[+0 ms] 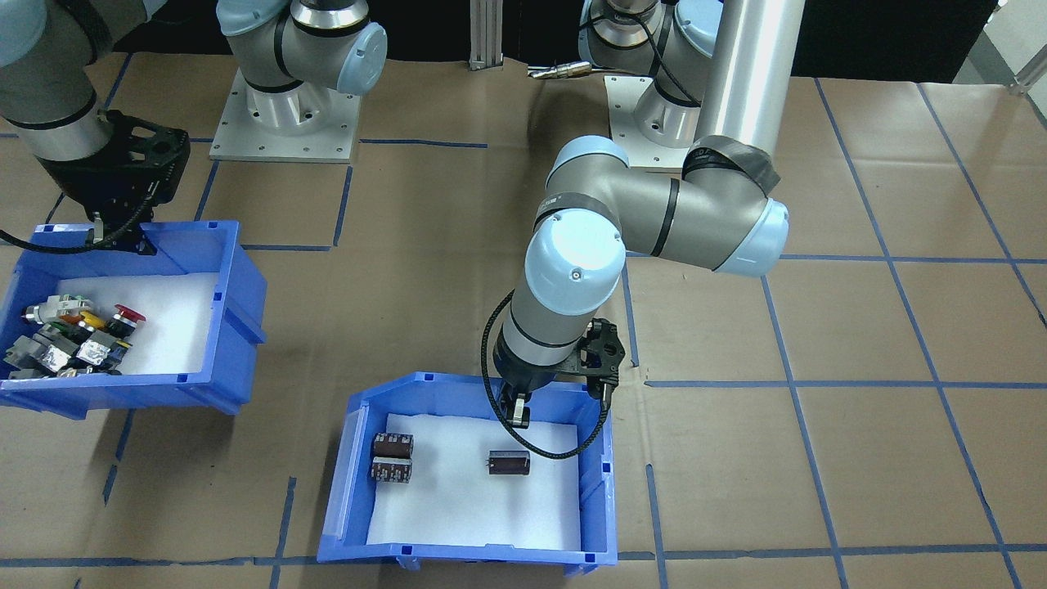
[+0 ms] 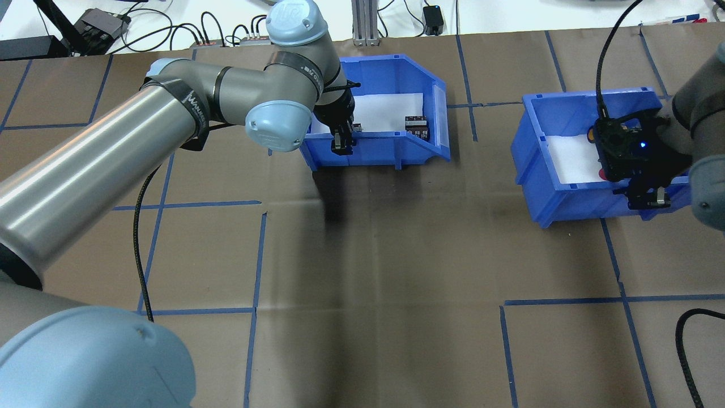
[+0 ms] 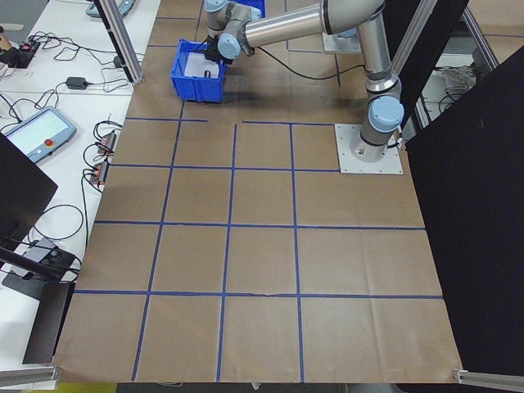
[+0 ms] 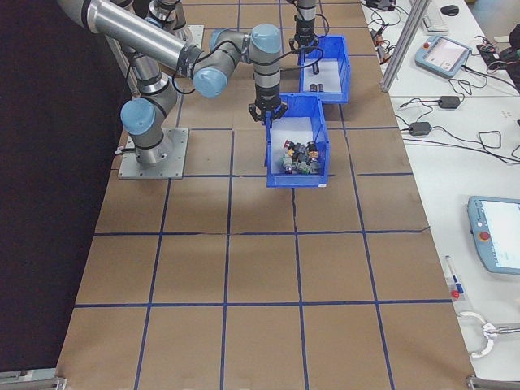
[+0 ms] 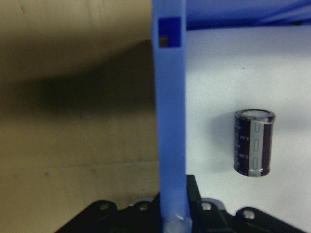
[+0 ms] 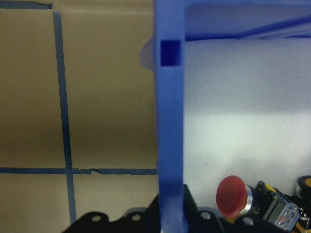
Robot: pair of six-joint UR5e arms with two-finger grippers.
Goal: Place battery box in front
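Blue plastic battery box with white foam liner (image 1: 478,483) sits lower centre of the front-facing view, upper middle of the overhead. Left gripper (image 1: 519,413) is pinched on its robot-side wall; the wrist view shows the wall (image 5: 169,145) running between the jaws. Right gripper (image 1: 123,237) clamps the rim of the second blue bin of push-button switches (image 1: 123,327), left edge of the front-facing view.

Count: two bins, three dark brown cylinders (image 1: 393,446) in the battery box, two stacked together at one side and one apart.

Handling guess: rigid, light, smooth plastic; the thin wall is a fair hold, but a one-sided grip may tilt it and roll the loose cylinders. Sliding is safer than lifting.
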